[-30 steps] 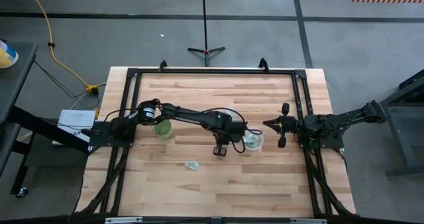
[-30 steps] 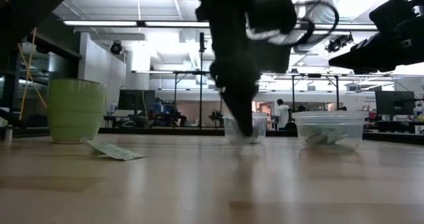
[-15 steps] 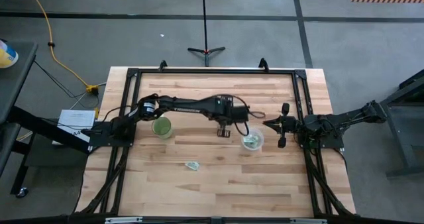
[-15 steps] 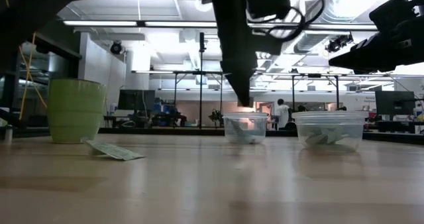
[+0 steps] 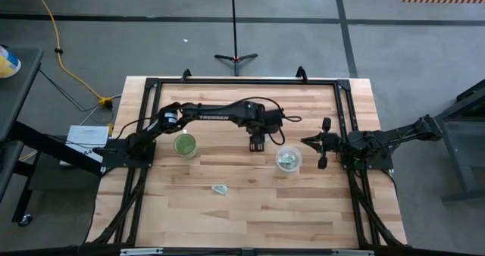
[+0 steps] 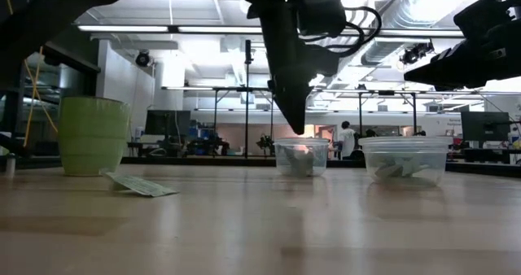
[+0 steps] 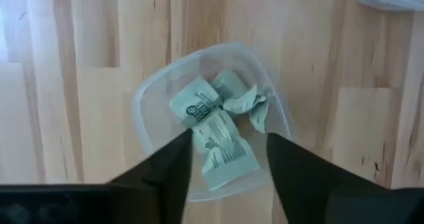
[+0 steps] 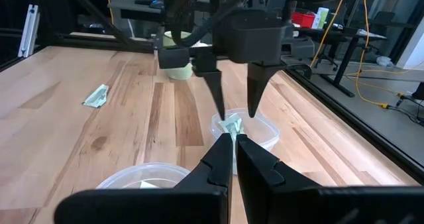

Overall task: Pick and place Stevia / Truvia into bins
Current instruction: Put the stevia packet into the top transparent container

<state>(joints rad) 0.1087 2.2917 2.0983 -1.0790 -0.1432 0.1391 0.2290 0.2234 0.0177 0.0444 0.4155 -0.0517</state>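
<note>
My left gripper (image 5: 257, 145) hangs above the far bin (image 7: 211, 118), fingers apart, holding nothing. Inside that bin lie several Stevia packets (image 7: 218, 134), crumpled together. The second bin (image 5: 288, 160) stands just beside it, nearer to my right gripper (image 5: 321, 142), w/ packets in it too. My right gripper waits there, fingers pressed together. One loose packet (image 5: 220, 189) lies on the table (image 5: 303, 210), well apart from the far bin, in front of the green cup (image 5: 185, 145).
</note>
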